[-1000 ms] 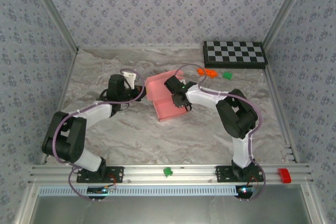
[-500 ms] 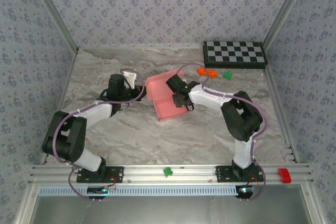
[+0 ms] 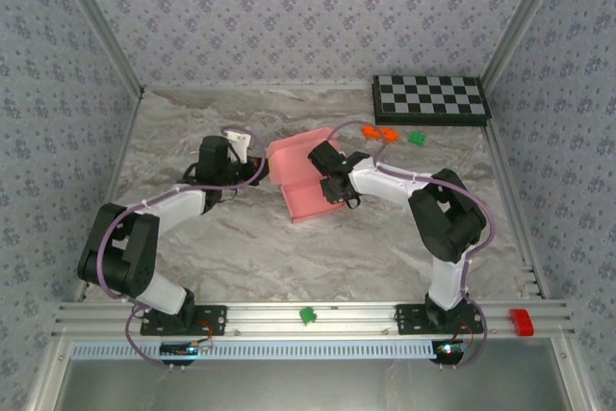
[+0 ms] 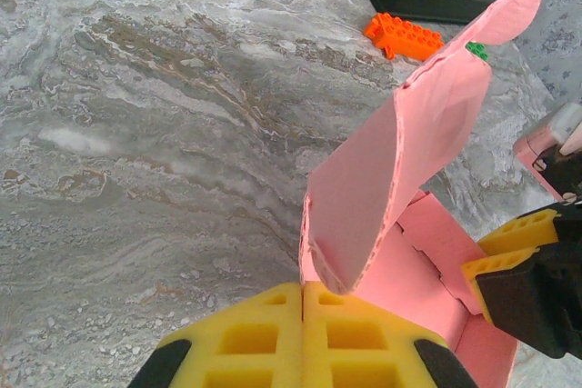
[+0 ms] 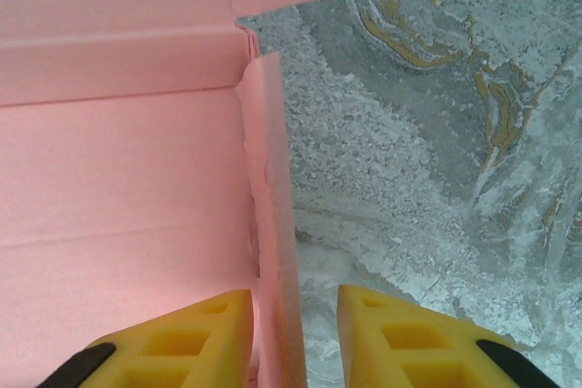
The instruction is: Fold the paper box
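The salmon-pink paper box (image 3: 306, 190) lies partly folded on the marble table, its back panel raised. My left gripper (image 3: 262, 165) is at the box's left edge. In the left wrist view its yellow fingers (image 4: 255, 333) meet at the foot of a raised pink flap (image 4: 409, 152), so the left gripper (image 4: 303, 293) is shut on it. My right gripper (image 3: 339, 195) is at the box's right side. In the right wrist view the right gripper (image 5: 293, 302) stands open astride the upright side wall (image 5: 273, 206), the left finger close to it, the right finger apart over bare table.
A chessboard (image 3: 430, 99) lies at the back right. In front of it sit orange blocks (image 3: 378, 131) and a green block (image 3: 416, 139). On the near rail are a green piece (image 3: 308, 315) and a red piece (image 3: 521, 321). Patterned walls enclose the table.
My right arm has shifted a little to the right and nearer, its gripper sliding along the box's right wall. The left arm and the box have stayed put.
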Controlling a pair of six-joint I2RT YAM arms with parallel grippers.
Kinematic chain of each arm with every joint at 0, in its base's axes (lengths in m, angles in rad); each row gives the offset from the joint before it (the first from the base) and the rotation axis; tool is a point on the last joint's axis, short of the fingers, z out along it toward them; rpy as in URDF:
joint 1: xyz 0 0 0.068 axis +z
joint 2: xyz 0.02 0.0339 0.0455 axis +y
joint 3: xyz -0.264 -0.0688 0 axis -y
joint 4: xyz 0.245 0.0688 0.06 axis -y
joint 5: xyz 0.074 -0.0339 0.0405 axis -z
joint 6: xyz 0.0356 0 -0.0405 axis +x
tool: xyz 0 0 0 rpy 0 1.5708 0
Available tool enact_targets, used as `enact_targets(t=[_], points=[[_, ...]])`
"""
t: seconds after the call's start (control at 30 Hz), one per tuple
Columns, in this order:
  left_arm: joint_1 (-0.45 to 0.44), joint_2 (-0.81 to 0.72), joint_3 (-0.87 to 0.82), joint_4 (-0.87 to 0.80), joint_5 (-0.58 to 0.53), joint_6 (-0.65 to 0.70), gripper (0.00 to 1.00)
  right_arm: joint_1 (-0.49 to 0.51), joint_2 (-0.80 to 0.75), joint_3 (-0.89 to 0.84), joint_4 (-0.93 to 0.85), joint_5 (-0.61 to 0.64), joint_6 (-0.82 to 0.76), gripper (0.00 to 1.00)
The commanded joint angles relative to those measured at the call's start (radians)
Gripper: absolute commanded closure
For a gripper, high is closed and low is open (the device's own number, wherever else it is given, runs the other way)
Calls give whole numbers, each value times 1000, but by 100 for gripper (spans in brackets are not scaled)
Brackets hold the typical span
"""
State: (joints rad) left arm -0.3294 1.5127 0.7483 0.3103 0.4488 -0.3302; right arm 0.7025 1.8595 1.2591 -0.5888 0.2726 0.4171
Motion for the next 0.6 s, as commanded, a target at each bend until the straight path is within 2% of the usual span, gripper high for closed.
enact_targets(t=[0.0, 0.57], points=[[-3, 14, 38, 8, 24, 16, 100, -5, -25, -16, -45, 13, -14, 70], [-3, 20, 43, 3, 26, 11, 100, 2, 6, -38, -42, 20, -23, 86]])
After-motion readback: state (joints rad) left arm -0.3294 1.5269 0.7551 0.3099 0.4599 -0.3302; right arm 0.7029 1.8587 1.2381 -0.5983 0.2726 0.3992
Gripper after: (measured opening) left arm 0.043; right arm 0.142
